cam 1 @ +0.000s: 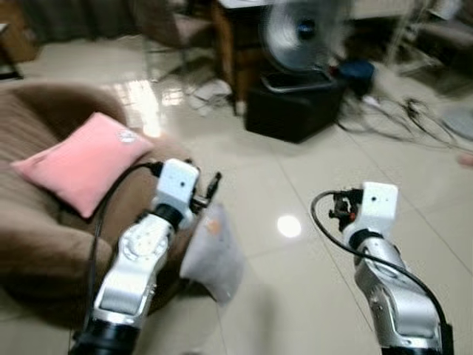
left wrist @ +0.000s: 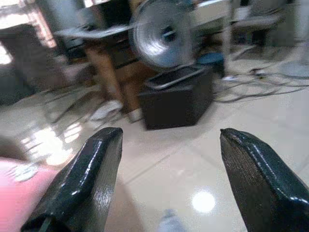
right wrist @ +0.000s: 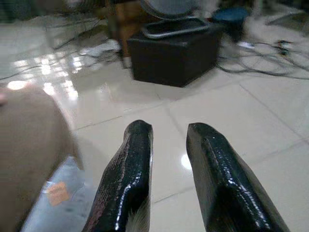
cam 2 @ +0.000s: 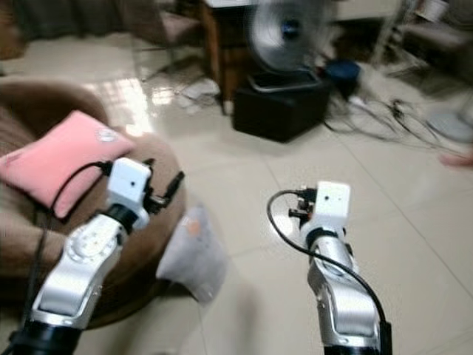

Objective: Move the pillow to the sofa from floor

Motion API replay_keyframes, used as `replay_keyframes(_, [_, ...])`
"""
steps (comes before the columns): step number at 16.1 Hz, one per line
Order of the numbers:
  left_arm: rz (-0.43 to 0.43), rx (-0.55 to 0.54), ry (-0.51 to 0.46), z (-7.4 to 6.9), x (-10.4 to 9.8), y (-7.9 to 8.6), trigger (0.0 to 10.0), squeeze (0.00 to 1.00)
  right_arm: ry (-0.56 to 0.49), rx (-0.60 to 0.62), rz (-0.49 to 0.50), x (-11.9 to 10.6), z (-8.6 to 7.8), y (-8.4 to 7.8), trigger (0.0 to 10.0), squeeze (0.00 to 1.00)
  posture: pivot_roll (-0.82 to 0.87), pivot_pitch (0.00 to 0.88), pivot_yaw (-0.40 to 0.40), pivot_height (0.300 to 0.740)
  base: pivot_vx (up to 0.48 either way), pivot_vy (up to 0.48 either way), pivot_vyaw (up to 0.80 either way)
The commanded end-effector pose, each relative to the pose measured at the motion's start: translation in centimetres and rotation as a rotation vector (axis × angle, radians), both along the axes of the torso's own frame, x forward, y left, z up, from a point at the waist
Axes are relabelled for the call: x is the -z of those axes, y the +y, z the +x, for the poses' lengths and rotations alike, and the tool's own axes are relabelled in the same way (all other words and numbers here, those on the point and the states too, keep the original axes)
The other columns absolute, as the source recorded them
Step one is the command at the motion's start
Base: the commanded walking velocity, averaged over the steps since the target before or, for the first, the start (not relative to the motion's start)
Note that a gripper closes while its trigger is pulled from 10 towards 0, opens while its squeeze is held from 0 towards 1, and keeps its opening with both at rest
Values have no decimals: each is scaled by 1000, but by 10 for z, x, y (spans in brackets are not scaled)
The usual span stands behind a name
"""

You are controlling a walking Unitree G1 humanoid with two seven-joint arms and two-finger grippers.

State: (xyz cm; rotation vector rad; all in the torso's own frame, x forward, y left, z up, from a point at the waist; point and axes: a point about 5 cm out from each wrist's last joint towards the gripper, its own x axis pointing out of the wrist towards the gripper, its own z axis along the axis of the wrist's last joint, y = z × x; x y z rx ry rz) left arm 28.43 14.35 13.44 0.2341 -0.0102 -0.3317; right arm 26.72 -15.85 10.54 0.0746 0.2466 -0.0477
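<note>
While the head camera looks down past both arms, the left eye view shows a pink pillow (cam 1: 80, 162) lying on the brown sofa (cam 1: 41, 244), tilted against its seat and arm. A second, grey pillow (cam 1: 214, 254) stands on the floor (cam 1: 295, 185), leaning against the sofa's front edge, with a small orange tag on it. The left gripper (cam 1: 213, 185) is raised above that grey pillow, just beside the sofa's arm; the right gripper (cam 1: 338, 207) hangs over bare tiles, well apart from both pillows. A black box (cam 1: 292, 107) with a fan (cam 1: 299, 33) on top stands further back, cables (cam 1: 414, 118) trailing beside it.

Right eye view: same layout; the pink pillow's near edge lies just behind the left arm.

Left wrist view: the left gripper's fingers (left wrist: 82, 186) stand wide apart with nothing between them, pointing toward the box and fan; a pink corner shows at the edge.

Right wrist view: the right gripper's fingers (right wrist: 128, 179) are nearly together, a narrow gap between them, holding nothing. The grey pillow's tag shows beside the sofa.
</note>
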Motion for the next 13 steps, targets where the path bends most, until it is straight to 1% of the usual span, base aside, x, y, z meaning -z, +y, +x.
replay_keyframes(1, [3,-2,-7,2,-2,0,10000,0,1,-40,-19,1,-1,5,10000,0,-39,0,19,740,368,0,0])
replay_keyframes(2, [5,-3,-6,2,-2,1,10000,0,8,-89,-39,2,-2,10,10000,0,-38,0,20,740,368,0,0])
replay_keyframes(4, [8,-4,-5,2,-2,1,10000,0,17,-146,-57,4,-3,17,10000,0,-36,0,20,740,368,0,759])
replay_keyframes(7, [10,-5,-6,3,-2,1,10000,0,19,-155,-54,5,-4,19,10000,0,-35,0,20,740,368,0,800])
replay_keyframes(8, [10,-4,-6,3,-2,1,10000,0,17,-137,-27,6,-5,17,10000,0,-35,0,20,740,371,0,0])
replay_keyframes(10, [7,10,-4,2,-1,0,10000,0,33,-107,-21,8,-6,11,10000,0,-37,0,24,740,364,0,0])
replay_keyframes(11, [4,23,-2,1,-1,-3,10000,0,46,-87,-4,10,-7,9,10000,0,-38,0,24,740,345,0,-775])
replay_keyframes(13, [2,33,0,0,0,-4,10000,0,44,-93,-13,11,-8,9,10000,0,-39,0,26,740,339,0,-763])
